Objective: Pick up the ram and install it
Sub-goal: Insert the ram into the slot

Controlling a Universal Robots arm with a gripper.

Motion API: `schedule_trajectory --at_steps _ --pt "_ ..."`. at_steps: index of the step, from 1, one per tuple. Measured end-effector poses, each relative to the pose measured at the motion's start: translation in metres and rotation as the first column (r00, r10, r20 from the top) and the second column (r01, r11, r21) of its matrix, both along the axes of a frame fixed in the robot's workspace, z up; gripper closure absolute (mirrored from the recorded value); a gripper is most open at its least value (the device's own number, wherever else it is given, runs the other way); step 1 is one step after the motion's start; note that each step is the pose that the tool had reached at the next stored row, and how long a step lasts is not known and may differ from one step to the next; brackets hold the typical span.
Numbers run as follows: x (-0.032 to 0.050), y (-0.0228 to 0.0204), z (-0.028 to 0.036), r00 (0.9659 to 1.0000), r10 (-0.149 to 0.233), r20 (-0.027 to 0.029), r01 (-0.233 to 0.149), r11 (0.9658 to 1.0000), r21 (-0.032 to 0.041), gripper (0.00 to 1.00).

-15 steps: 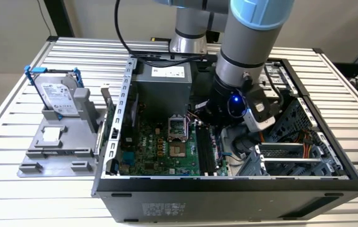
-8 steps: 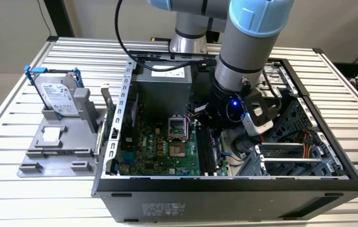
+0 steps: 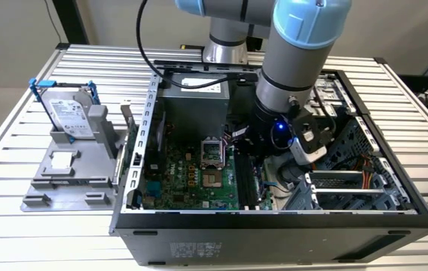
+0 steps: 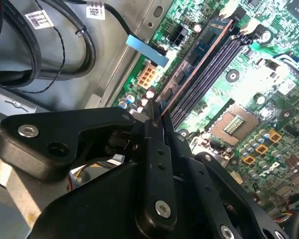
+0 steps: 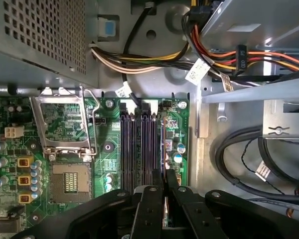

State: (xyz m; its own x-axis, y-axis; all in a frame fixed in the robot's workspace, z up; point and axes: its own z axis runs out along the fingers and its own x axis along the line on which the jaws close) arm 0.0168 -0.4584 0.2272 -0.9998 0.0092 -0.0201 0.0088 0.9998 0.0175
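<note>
The ram (image 4: 197, 57) is a thin board standing on edge, with my gripper (image 4: 159, 117) shut on its near end. It runs parallel to the long black motherboard slots (image 4: 212, 74), right beside them and low over the green motherboard. Seen end-on, the ram (image 5: 164, 164) is a thin line between my black fingers (image 5: 172, 186), on the side of the slots (image 5: 137, 149) nearest the case wall. Whether it sits in a slot I cannot tell. The arm (image 3: 297, 68) reaches down into the open computer case (image 3: 274, 217).
A hard drive in a blue frame (image 3: 71, 116) stands on a grey fixture at the exterior view's left. The open CPU socket (image 5: 67, 181) lies beside the slots. Bundled cables (image 5: 224, 59), black looped cables (image 5: 249, 164) and a drive cage (image 3: 342, 186) crowd the other side.
</note>
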Motion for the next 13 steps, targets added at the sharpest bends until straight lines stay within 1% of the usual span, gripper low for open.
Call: schedule_trajectory --at_steps 4,7,13 --pt "-0.0039 -0.0002 -0.0006 1.0000 0.000 0.0001 0.000 1.0000 0.0003 1.00" --pt "-0.0040 -0.0011 -0.0023 1.0000 0.000 0.0000 0.000 1.0000 0.0002 1.00" --pt "-0.0040 -0.0013 -0.0071 1.0000 0.000 0.0000 0.000 1.0000 0.0001 1.00"
